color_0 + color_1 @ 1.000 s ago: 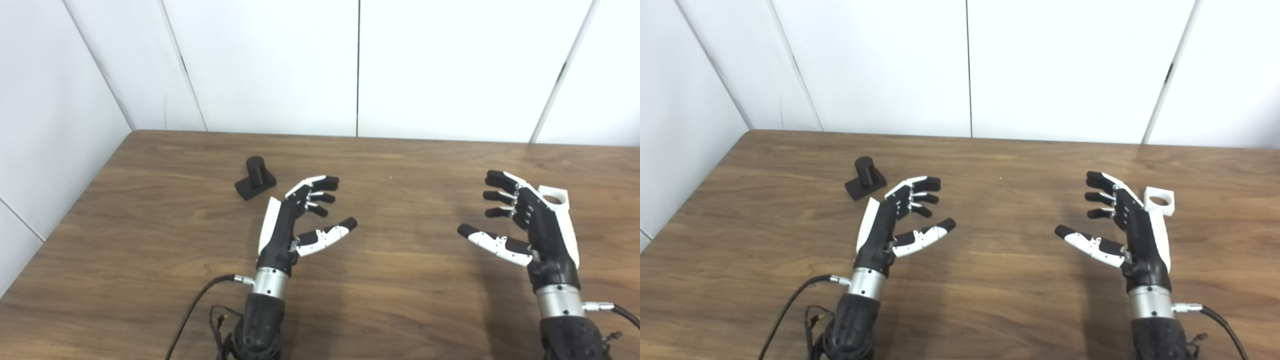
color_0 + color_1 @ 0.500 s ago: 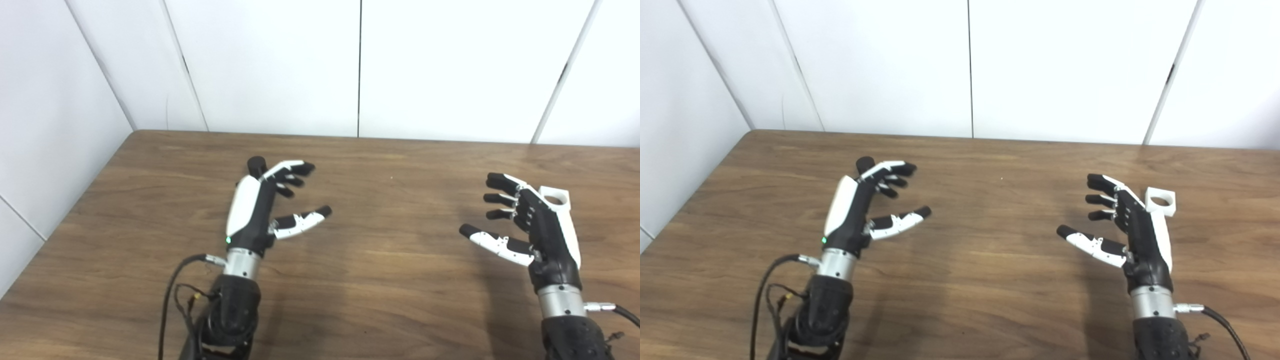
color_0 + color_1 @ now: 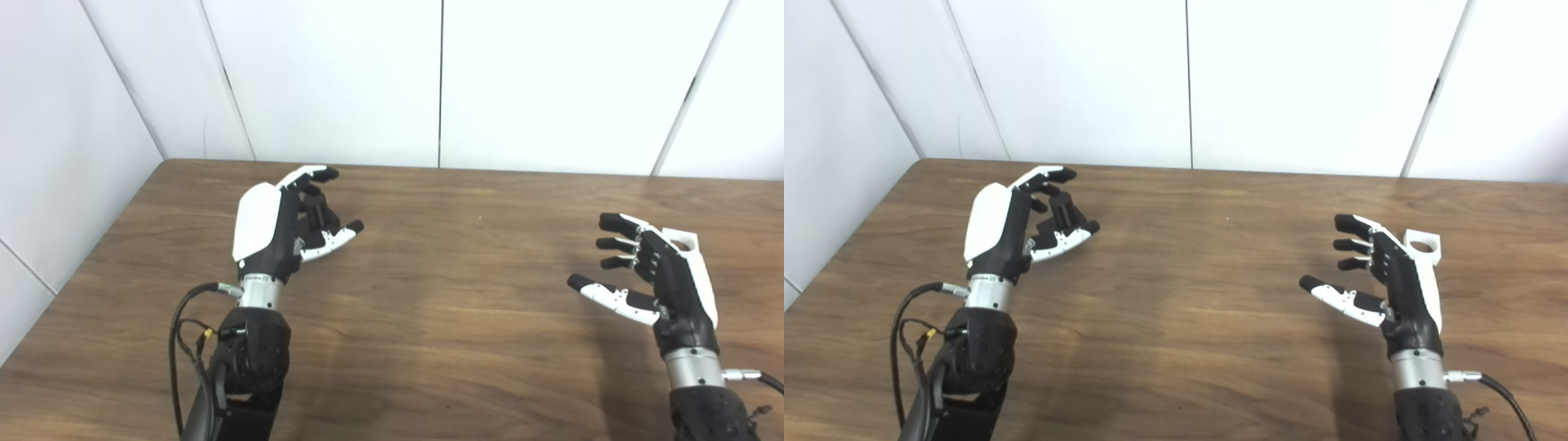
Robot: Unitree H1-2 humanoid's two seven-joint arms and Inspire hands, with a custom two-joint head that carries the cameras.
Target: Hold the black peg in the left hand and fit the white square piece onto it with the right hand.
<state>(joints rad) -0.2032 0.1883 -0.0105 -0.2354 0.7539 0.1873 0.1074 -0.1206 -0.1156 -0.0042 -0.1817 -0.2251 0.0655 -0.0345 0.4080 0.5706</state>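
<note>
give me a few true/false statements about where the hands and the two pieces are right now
1. The left hand is around the black peg, fingers not yet closed. True.
2. The right hand holds the white square piece. False: it is open, and the piece lies on the table behind it.
3. The white square piece has a round hole. True.
4. The white piece already sits on the peg. False: they lie far apart.

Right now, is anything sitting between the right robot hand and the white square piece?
Nothing visible. The white square piece lies on the table just beyond the back of the open right robot hand, with no other object between them. The robot hand's palm faces away from it, though.
</note>
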